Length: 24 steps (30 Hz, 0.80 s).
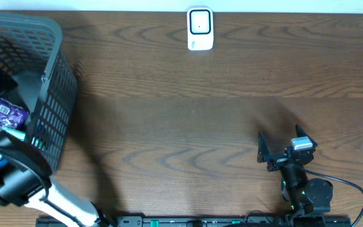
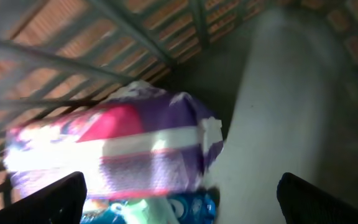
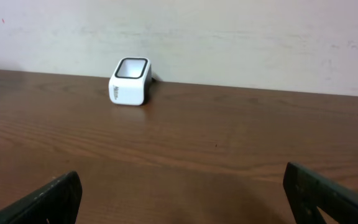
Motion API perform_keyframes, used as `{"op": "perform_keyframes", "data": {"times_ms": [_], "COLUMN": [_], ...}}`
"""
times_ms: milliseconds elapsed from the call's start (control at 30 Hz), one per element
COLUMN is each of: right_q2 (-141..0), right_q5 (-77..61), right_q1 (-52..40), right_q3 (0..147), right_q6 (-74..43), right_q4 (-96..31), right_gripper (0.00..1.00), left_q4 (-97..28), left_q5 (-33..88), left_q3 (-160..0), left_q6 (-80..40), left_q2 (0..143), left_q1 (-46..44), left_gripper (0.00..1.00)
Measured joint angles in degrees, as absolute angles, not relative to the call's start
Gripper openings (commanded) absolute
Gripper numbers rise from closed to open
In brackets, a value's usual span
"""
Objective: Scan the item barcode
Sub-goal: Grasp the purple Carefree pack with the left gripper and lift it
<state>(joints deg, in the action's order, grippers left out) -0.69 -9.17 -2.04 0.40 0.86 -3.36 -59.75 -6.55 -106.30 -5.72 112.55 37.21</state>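
A purple and pink packet [image 2: 117,149] lies in the grey mesh basket [image 1: 49,94], and it also shows from above as the purple packet [image 1: 8,115]. My left gripper [image 2: 182,194] hangs open just above it, its dark fingers [image 2: 55,199] wide apart with nothing between them. A blue packet [image 2: 194,208] lies partly under the purple one. The white barcode scanner [image 1: 200,28] stands at the table's far edge, and the right wrist view shows the scanner [image 3: 130,81] ahead. My right gripper [image 1: 281,148] rests open and empty over the wood near the front right.
The basket's mesh walls [image 2: 104,43] close round the left gripper. Bare pale floor shows to the right inside the basket. A light wall [image 3: 229,37] rises behind the scanner. A cable [image 1: 351,189] trails by the right arm's base.
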Motion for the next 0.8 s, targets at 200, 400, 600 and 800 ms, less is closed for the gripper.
{"op": "perform_keyframes", "data": {"times_ms": [200, 400, 600, 800], "right_q2": [-0.69, -0.69, -0.69, -0.69], "right_q5": [-9.17, -9.17, -9.17, -9.17], "right_q1": [-2.04, -2.04, -2.04, -2.04], "right_q3": [0.40, 0.40, 0.40, 0.40], "right_q6": [0.86, 0.86, 0.86, 0.86], "right_q4": [-3.36, -3.36, -3.36, -3.36], "right_gripper": [0.99, 0.99, 0.99, 0.99], "left_q4": [-56.14, -55.09, -56.18, -57.74], "left_q5": [-10.55, -14.13, -14.26, -9.30], "left_q3": [-106.30, -106.30, -106.30, -106.34], "left_q6": [-5.74, -5.15, -4.47, -4.43], "left_q2": [117.16, 117.16, 117.16, 117.16], "left_q1": [37.06, 37.06, 37.06, 37.08], "left_gripper": [1.00, 0.37, 0.19, 0.07]}}
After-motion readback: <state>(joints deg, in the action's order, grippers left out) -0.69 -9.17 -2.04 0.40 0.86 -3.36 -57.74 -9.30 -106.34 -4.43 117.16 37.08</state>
